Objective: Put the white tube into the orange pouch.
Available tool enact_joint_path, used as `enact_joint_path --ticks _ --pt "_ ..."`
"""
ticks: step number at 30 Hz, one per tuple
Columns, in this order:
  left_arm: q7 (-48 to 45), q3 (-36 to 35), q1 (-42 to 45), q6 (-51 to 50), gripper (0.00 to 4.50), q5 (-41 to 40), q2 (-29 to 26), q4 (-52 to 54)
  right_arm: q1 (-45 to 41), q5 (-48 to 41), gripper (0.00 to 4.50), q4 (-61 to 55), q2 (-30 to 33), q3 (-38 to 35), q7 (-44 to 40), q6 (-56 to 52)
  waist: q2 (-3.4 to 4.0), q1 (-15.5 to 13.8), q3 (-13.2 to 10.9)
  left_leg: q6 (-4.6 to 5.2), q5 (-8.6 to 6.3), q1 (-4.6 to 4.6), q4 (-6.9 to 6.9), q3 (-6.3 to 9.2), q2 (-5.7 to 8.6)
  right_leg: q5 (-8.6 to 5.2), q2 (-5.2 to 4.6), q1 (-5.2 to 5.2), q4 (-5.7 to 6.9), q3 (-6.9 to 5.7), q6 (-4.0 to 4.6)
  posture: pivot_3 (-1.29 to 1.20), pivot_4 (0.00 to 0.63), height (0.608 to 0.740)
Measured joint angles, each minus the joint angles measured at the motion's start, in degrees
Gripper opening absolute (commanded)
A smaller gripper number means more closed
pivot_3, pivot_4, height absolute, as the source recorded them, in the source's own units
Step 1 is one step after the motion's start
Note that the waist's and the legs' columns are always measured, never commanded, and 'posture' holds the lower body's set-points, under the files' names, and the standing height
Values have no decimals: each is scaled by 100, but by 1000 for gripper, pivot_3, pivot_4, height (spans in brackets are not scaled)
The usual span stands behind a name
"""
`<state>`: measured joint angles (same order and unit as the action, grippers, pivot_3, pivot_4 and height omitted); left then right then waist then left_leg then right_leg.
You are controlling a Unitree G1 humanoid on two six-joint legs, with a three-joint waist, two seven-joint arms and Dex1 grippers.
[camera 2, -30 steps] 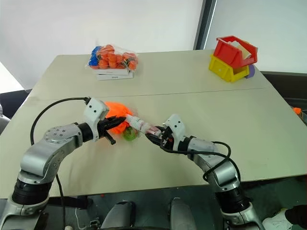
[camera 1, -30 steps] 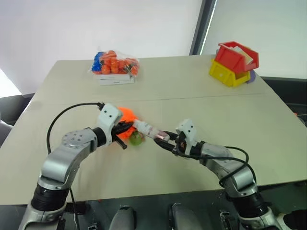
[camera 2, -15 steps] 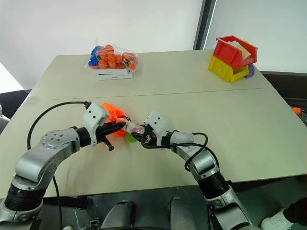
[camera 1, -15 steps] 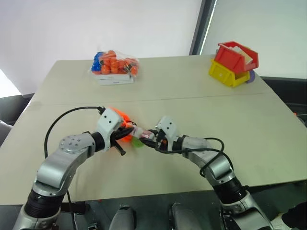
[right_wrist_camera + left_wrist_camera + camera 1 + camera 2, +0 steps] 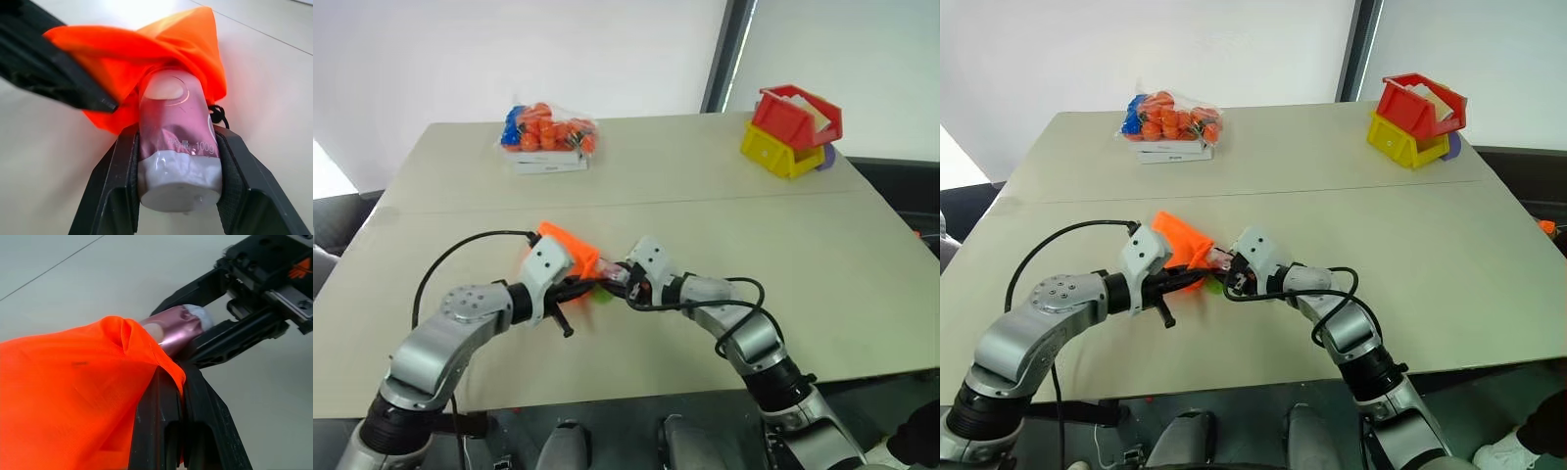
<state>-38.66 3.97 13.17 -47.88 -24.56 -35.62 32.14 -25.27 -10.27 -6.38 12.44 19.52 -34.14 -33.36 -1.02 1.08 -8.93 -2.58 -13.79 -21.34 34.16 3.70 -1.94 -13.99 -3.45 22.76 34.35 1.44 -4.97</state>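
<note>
- The left hand (image 5: 176,396) is clamped on the rim of the orange pouch (image 5: 68,401), held above the surface (image 5: 705,225).
- The right hand (image 5: 176,161) grips the white tube (image 5: 176,147), its front end inside the pouch mouth.
- Left to do: push it fully in, then release.

Clear bag of orange and blue balls (image 5: 548,127) at 11 o'clock on the table (image 5: 705,225). Red bin (image 5: 795,115) stacked on yellow bin (image 5: 779,154) at 2 o'clock.

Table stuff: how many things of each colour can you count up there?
Orange: 2, the orange pouch and the bag of balls, which also has blue ones
White: 3, the white tube and the two flat boxes under the bag
Red: 1, the red bin
Yellow: 1, the yellow bin
Total of these: 7
</note>
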Motion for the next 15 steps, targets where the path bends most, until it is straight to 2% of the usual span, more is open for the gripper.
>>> enact_joint_path --ticks 10,14,15 --pt "0 16 -69 -15 0 -119 -32 132 -671 408 1784 591 -583 216 472 -263 1 8 0 0 0 0 0 0 0 1 0 2 2 0 1 0 150 740" --pt "-6 -24 -241 -21 0 -152 -76 183 -676 429 3189 652 -570 208 376 -378 1 6 -1 0 0 -1 0 1 0 1 0 2 2 0 1 0 150 740" --pt "-14 -30 -269 -21 0 -177 -101 190 -671 429 3734 650 -544 183 359 -394 1 5 -1 0 0 -1 0 1 0 1 0 2 2 0 1 0 150 740"
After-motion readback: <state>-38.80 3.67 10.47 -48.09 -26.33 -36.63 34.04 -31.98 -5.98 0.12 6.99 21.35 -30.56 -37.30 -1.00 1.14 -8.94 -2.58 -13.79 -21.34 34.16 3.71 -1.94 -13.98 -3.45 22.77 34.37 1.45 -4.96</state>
